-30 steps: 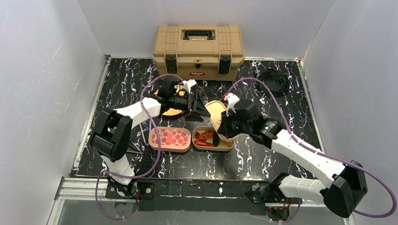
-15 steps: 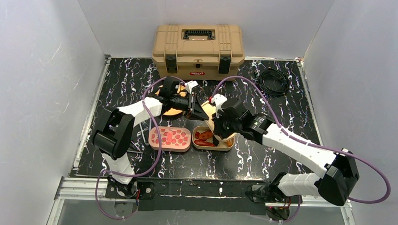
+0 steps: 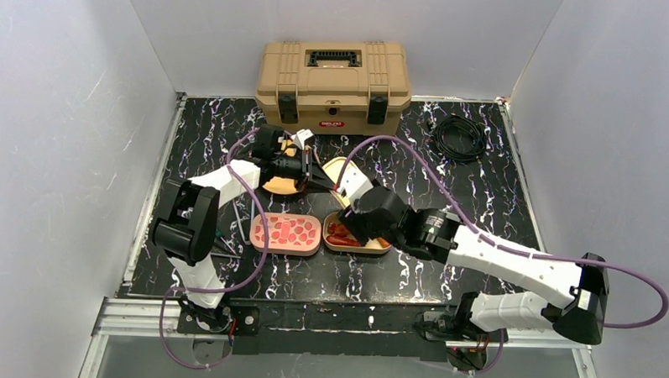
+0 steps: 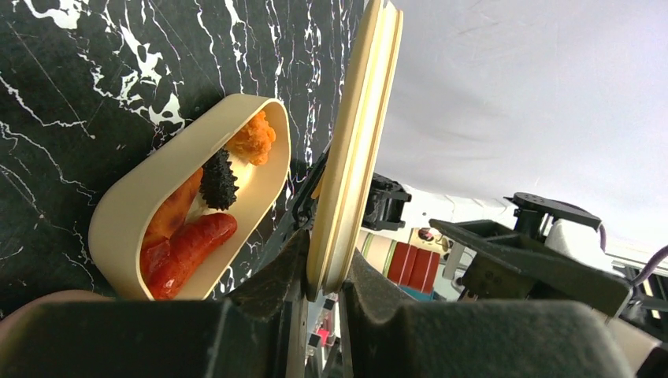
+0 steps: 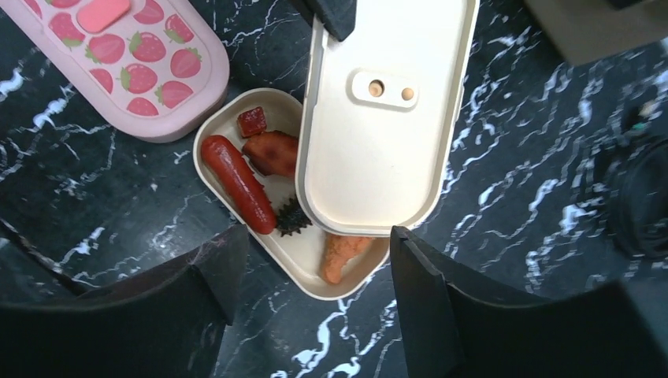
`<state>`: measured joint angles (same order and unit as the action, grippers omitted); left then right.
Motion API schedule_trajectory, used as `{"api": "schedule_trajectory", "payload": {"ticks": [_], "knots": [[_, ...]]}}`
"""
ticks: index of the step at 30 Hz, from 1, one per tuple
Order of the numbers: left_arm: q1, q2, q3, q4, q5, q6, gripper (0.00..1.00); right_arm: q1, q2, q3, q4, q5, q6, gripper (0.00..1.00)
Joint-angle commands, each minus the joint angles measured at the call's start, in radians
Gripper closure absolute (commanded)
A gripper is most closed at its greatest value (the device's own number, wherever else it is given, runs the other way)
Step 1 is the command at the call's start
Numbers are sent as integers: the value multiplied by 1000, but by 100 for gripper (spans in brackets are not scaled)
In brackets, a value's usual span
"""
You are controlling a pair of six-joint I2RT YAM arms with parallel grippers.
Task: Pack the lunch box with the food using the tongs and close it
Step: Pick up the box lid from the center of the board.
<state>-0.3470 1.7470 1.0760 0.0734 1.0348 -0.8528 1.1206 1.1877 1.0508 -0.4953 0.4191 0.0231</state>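
Left wrist view: left gripper pinches the lid edge, right gripper open above the lunch box. Lid could slip out, landing crooked.

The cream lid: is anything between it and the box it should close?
Nothing visible does. The lid, pinched by the left gripper, is tilted over the far part of the lunch box. The food seems to sit below the rim. The open right gripper hovers above both, not between them.
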Motion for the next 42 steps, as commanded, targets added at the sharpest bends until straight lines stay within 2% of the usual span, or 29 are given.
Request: {"api": "schedule_trajectory", "payload": {"ticks": [1, 5, 8, 14, 21, 24, 29, 30, 31, 34, 37, 38, 42], "knots": [[18, 0, 13, -11, 77, -24, 100, 121, 5, -6, 54, 280, -123, 24], [21, 2, 27, -19, 106, -26, 100, 215, 75, -16, 62, 442, -192, 22], [22, 0, 32, -21, 119, -31, 100, 240, 132, -34, 76, 487, -221, 21], [23, -1, 41, -26, 137, -28, 100, 245, 201, -94, 148, 630, -249, 20], [23, -4, 41, -27, 139, -28, 100, 222, 274, -136, 196, 684, -260, 20], [24, -1, 44, -28, 145, -26, 100, 175, 282, -146, 208, 680, -248, 34], [24, 2, 52, -44, 147, -9, 100, 151, 228, -118, 216, 649, -247, 82], [23, 3, 55, -49, 148, -4, 96, 151, 211, -108, 207, 628, -244, 90], [24, 1, 56, -48, 147, -2, 84, 151, 192, -97, 197, 597, -240, 97], [23, -20, 55, -36, 140, 5, 39, 133, 118, -83, 176, 534, -222, 99], [33, -58, 60, -50, 114, 43, 8, 59, 46, -53, 113, 398, -167, 99], [41, -76, 61, -58, 100, 60, 2, 23, 26, -42, 90, 337, -147, 99], [93, -173, 57, -67, 32, 131, 2, -133, -28, -15, 15, 98, -91, 99]]}}
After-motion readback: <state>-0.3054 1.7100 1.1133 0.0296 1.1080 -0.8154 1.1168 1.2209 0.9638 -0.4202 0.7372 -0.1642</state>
